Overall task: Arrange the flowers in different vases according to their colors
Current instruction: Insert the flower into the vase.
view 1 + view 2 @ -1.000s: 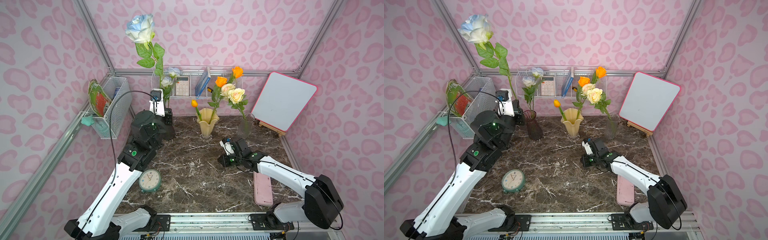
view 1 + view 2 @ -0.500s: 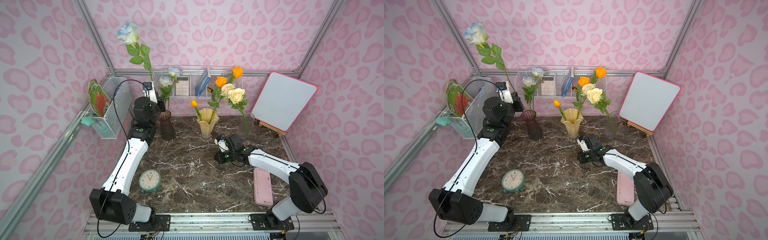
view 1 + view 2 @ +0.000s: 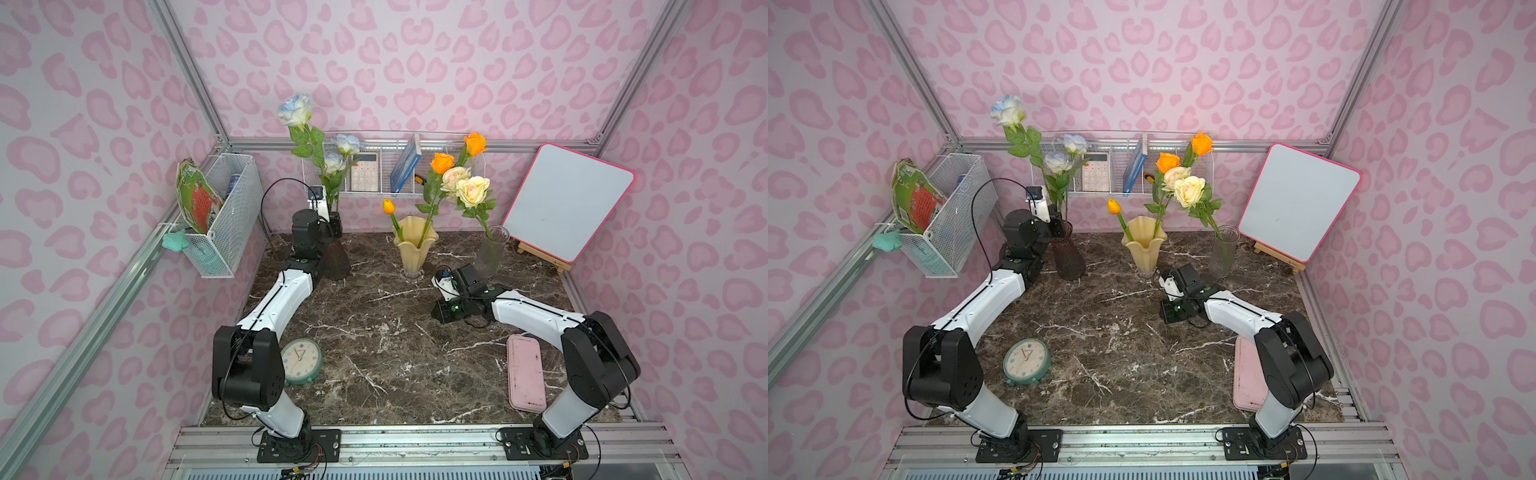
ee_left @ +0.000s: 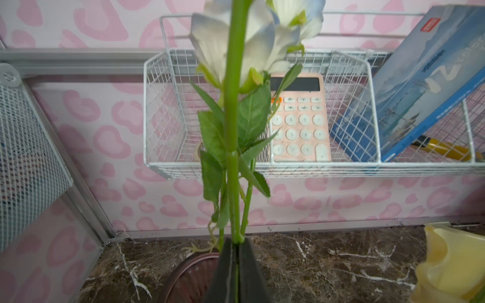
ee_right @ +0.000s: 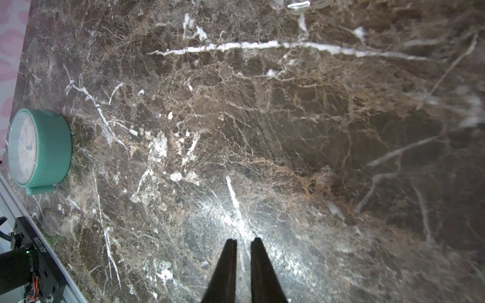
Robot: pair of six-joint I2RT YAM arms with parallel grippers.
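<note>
At the back left corner, the left gripper is clamped on the green stem of a white-bluish rose, held upright just above the mouth of the dark purple vase, where two more white-bluish roses stand. Beside it, the creamy yellow vase holds the orange tulip bud and orange roses. Cream roses sit in the clear vase. The right gripper, narrowly parted and empty, hangs low over the marble tabletop.

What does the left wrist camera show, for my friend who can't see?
The left gripper pinches a green flower stem above the dark purple vase. A wire basket behind holds a pink calculator and blue book.
</note>
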